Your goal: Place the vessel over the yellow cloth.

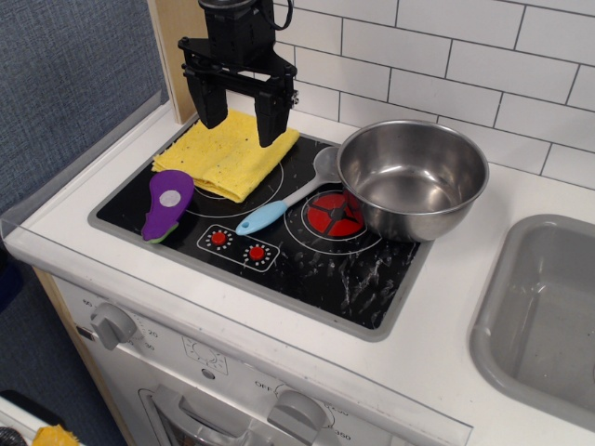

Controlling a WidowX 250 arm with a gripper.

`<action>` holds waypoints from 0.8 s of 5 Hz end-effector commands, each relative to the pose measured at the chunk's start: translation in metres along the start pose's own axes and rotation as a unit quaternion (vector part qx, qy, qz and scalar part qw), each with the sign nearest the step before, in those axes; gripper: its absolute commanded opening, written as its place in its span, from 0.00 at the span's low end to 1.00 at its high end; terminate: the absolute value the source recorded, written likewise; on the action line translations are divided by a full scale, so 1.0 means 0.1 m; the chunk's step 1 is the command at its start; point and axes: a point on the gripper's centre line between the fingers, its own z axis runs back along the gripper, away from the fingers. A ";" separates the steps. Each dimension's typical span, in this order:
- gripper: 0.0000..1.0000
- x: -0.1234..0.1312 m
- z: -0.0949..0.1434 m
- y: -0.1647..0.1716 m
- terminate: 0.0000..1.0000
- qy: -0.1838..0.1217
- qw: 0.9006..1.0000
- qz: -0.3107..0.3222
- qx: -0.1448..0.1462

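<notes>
Lying nearest on the black cooktop [372, 279] are a purple toy eggplant [166, 204] and a blue-handled spoon [284, 202], its handle running diagonally from front left up to its bowl beside the pot. Sitting behind and to the right of them, the vessel [413, 177] is standing upright beside the right-hand burner, mouth facing up, touching nothing but the stovetop; being round, it is offering no long axis to line up with. Lying well apart at the back left corner, the yellow cloth [226, 152] is resting flat, its edges running square with the cooktop's. Hanging farthest back, just above the cloth, the gripper [241, 113] is spreading its fingers wide and empty. Judging from this, the pot is lying to the gripper's right and slightly nearer the camera, so the coming reach is looking rightward.
</notes>
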 end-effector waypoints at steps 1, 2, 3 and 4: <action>1.00 0.00 0.00 0.00 0.00 0.000 1.000 0.000 0.000; 1.00 0.20 0.06 -0.15 0.00 -0.030 0.999 -0.013 -0.035; 1.00 0.45 0.11 -0.46 0.00 -0.043 0.997 -0.066 -0.028; 1.00 0.59 0.12 -0.75 0.00 -0.051 0.994 -0.089 -0.040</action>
